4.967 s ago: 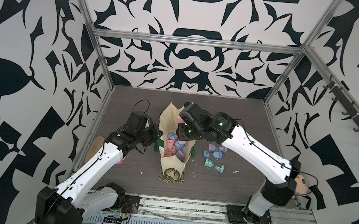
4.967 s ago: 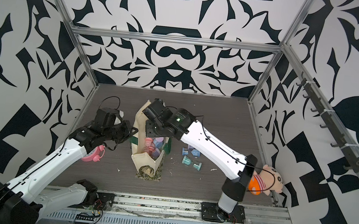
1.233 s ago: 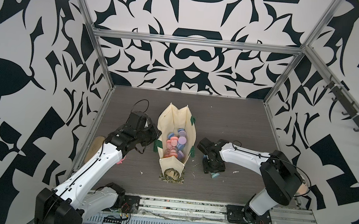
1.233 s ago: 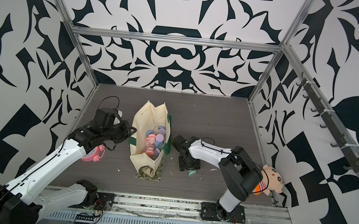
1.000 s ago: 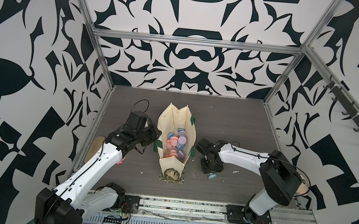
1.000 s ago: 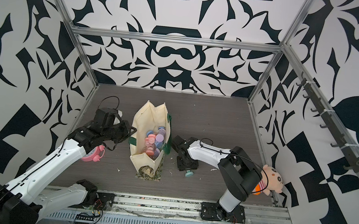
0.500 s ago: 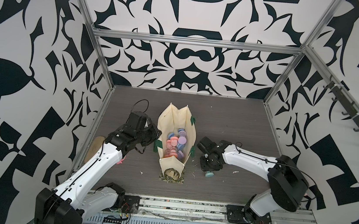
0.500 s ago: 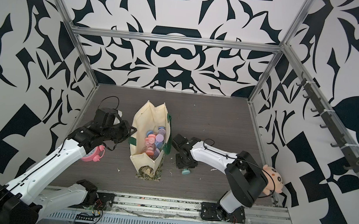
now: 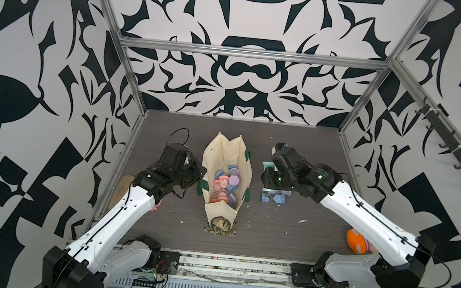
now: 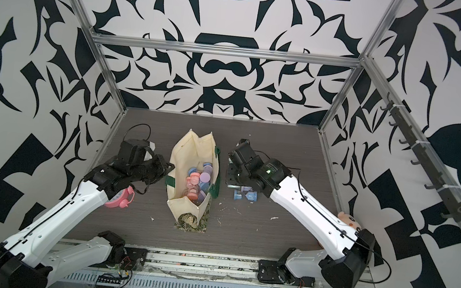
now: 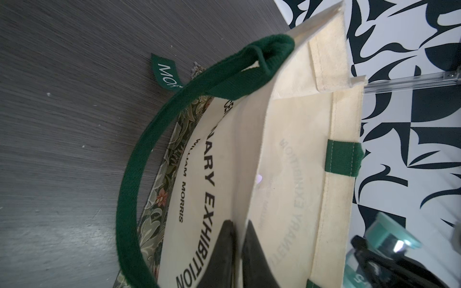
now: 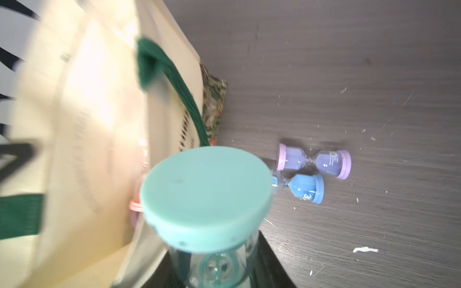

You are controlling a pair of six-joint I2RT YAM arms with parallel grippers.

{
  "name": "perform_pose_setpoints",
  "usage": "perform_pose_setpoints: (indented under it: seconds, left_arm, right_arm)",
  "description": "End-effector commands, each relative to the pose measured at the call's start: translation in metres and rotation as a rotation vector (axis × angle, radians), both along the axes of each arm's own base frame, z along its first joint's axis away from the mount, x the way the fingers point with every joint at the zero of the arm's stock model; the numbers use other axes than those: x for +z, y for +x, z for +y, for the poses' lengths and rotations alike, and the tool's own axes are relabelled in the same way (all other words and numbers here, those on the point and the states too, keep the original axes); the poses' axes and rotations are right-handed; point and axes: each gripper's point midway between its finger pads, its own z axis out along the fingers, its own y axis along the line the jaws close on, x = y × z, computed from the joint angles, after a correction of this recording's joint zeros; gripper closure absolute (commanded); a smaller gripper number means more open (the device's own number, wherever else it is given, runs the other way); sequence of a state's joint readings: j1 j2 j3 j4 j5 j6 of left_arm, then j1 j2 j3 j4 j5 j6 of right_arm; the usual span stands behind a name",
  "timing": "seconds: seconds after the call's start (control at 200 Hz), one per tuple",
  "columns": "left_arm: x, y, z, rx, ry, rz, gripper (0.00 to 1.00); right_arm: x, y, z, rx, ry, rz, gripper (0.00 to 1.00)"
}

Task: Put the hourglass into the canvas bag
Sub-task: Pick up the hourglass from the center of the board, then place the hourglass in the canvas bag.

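Right wrist: my right gripper point(image 12: 214, 271) clamps the hourglass point(image 12: 207, 197); left gripper point(image 11: 238, 251) pinches the bag point(image 11: 294, 149) wall. Carry step; next I swing it to 9 o'clock, over the bag.

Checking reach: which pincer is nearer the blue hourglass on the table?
Right. The right pincer, holding a teal hourglass, is beside the blue hourglass; the left pincer grips the canvas bag's opposite wall.
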State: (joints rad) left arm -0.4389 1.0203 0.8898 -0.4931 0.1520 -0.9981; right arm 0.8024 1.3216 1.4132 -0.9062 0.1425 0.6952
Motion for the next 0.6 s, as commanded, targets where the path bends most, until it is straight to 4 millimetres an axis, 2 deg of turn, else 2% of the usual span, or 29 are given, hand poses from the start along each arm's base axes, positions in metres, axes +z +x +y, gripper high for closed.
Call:
perform_pose_setpoints:
  seconds: [0.0,0.14,0.29,0.475,0.595]
  left_arm:
    - [-0.005,-0.002,0.002,0.000,0.009,0.003,0.89]
    - [-0.007,-0.001,0.000,-0.005,0.005,0.006,0.90]
    - [-0.006,-0.001,0.000,-0.008,0.002,0.003,0.93]
    - [-0.002,-0.001,-0.001,-0.012,-0.008,-0.011,0.98]
    - [-0.001,-0.001,-0.003,-0.019,-0.016,-0.016,1.00]
  right_arm:
    - [0.035,0.002,0.006,-0.004,0.038,-0.048,0.92]
    - [0.058,0.001,0.038,0.063,0.066,-0.079,0.94]
    - [0.069,-0.006,0.074,0.141,0.065,-0.088,0.96]
    - [0.057,-0.008,0.110,0.187,0.043,-0.050,0.97]
    - [0.035,-0.006,0.126,0.197,-0.003,-0.005,0.98]
